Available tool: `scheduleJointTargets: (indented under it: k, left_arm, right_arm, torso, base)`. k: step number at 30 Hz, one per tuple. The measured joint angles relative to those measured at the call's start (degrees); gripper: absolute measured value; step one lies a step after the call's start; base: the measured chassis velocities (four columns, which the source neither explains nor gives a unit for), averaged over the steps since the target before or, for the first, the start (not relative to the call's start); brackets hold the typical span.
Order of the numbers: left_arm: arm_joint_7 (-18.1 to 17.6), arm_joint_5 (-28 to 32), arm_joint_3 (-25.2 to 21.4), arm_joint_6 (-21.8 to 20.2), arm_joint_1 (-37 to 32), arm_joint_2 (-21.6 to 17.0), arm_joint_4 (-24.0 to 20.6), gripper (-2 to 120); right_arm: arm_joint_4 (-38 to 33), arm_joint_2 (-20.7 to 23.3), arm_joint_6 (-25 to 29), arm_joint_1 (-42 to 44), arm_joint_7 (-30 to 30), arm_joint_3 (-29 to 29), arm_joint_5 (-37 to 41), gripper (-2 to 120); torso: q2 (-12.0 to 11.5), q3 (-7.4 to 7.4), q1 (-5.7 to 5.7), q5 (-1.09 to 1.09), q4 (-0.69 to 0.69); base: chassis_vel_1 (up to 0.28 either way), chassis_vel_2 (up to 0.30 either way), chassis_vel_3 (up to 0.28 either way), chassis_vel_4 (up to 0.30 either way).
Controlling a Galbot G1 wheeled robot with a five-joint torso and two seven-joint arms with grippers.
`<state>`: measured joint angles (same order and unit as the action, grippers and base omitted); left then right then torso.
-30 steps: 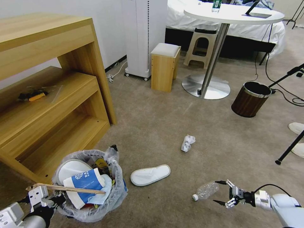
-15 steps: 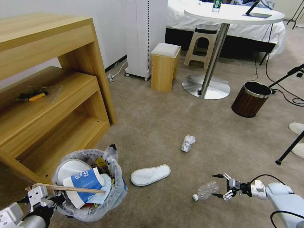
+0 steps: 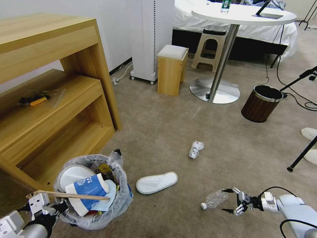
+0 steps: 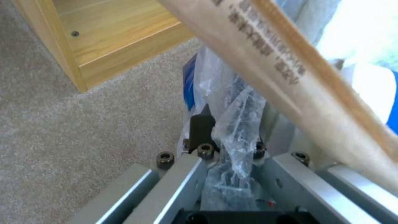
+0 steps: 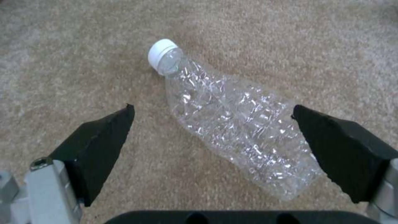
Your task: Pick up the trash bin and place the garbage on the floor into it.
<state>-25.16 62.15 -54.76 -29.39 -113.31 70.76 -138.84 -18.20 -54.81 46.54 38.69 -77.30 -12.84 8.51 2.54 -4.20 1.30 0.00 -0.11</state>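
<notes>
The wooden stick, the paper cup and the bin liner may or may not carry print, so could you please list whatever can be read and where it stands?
Wooden stick: dark printed characters, too blurred to read.
Blue-white paper cup: a white logo, no legible words.
Trash bin liner: clear plastic; any print would be too small to read.
No text can be read.

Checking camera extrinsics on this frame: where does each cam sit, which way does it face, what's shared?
Head view: from the head, forward and down at the floor; left gripper at the trash bin, right gripper open by the clear bottle.
Left wrist view: along the fingers, shut on the bin's bag rim, wooden stick overhead.
Right wrist view: down between open fingers at the bottle.
Shared: bottle in head and right wrist; bin, stick in head and left wrist.
</notes>
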Motion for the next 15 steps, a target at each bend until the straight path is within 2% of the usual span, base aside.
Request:
scheduleJointTargets:
  k: [15]
  left_arm:
    - [-0.11,0.99,-0.21,0.09,0.05,-0.79,-0.55,0]
  right_arm:
    - [4.99,-1.29,-0.05,-3.7,0.76,1.44,-1.61,97]
  torso:
    - [0.0,0.01,0.0,0.0,0.01]
  base:
    - [0.0,0.0,0.0,0.0]
